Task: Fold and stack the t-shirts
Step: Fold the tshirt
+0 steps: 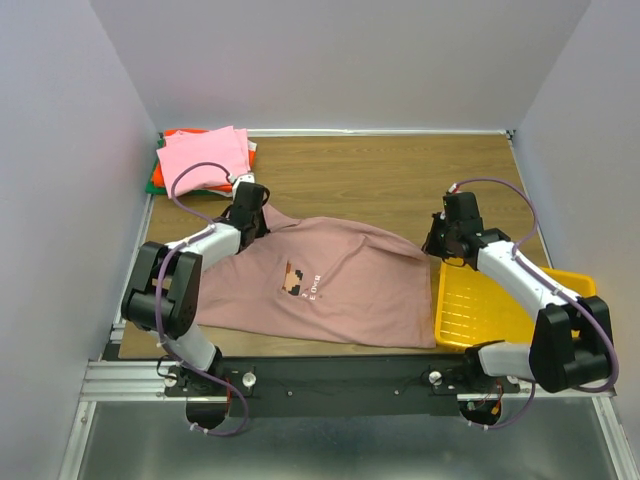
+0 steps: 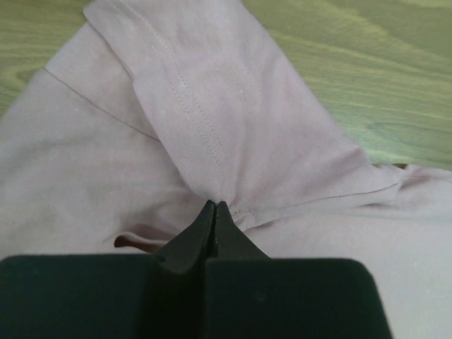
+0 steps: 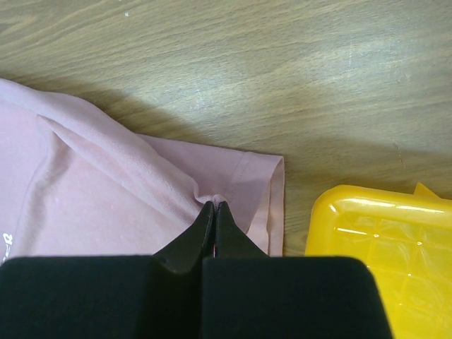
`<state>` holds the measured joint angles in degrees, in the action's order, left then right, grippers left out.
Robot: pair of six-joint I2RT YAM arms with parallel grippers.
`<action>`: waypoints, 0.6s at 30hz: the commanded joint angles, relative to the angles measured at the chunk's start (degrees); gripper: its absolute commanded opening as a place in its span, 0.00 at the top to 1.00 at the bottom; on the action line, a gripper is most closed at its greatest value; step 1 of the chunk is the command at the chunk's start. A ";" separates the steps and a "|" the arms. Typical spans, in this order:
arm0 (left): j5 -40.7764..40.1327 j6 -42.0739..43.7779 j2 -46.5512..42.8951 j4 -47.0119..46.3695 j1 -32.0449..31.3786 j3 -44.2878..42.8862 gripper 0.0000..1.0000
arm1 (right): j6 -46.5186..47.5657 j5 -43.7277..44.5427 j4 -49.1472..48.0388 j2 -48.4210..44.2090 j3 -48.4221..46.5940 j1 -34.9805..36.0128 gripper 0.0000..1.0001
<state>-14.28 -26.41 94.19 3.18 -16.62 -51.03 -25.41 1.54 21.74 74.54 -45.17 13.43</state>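
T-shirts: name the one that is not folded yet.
The dusty mauve-pink t-shirt with the chest print, spread across mid-table; the others sit folded in the far-left stack.

Illegibly small text [image 1: 313, 291] on mauve tee [image 1: 375, 285]

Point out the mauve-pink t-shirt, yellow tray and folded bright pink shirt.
dusty mauve-pink t-shirt [image 1: 370, 300], top view, body beside print
yellow plastic tray [image 1: 480, 310], top view, bare gridded floor
folded bright pink t-shirt [image 1: 205, 160], top view, upper face

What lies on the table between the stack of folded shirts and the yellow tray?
The mauve-pink t-shirt lies spread there, print upward, as the top external view shows.
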 commanded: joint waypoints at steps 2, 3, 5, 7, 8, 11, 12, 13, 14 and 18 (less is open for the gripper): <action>-0.48 0.05 -5.68 2.09 0.10 1.80 1.00 | 0.80 -1.19 0.76 -1.77 0.87 0.19 1.00; -0.57 0.05 -6.38 2.18 0.10 2.59 1.00 | 0.63 -1.19 0.68 -1.94 1.13 0.28 1.00; -1.35 -0.04 -8.67 2.44 0.10 3.30 1.00 | 0.36 -1.19 0.76 -2.47 2.01 0.28 1.00; -1.89 -0.74 -10.25 2.79 0.10 4.53 1.00 | -0.08 -1.10 0.76 -2.82 2.45 0.19 1.00; -2.24 -1.09 -11.91 2.88 0.10 4.97 1.00 | -0.17 -1.10 0.68 -2.91 2.54 0.28 1.00; -3.20 -2.59 -15.77 2.53 0.19 7.68 1.00 | -0.43 -0.40 0.85 -3.35 3.42 0.19 1.00; -3.29 -3.55 -16.66 2.62 0.10 8.22 1.00 | -0.52 -0.31 0.85 -3.61 3.59 0.19 1.00; -3.38 -3.99 -18.85 2.62 0.10 8.83 1.00 | -0.61 -0.31 0.85 -3.70 3.77 0.28 1.00; -3.56 -4.52 -20.00 2.62 0.10 9.62 1.00 | -0.69 -0.31 0.94 -3.88 4.03 0.19 1.00; -7.15 -7.15 -26.77 3.15 0.10 13.92 1.00 | -1.13 -0.22 1.03 -4.93 5.26 0.19 1.00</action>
<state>-16.53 -30.11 72.95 5.78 -16.62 -40.05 -25.56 1.54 21.89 71.59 -41.30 13.43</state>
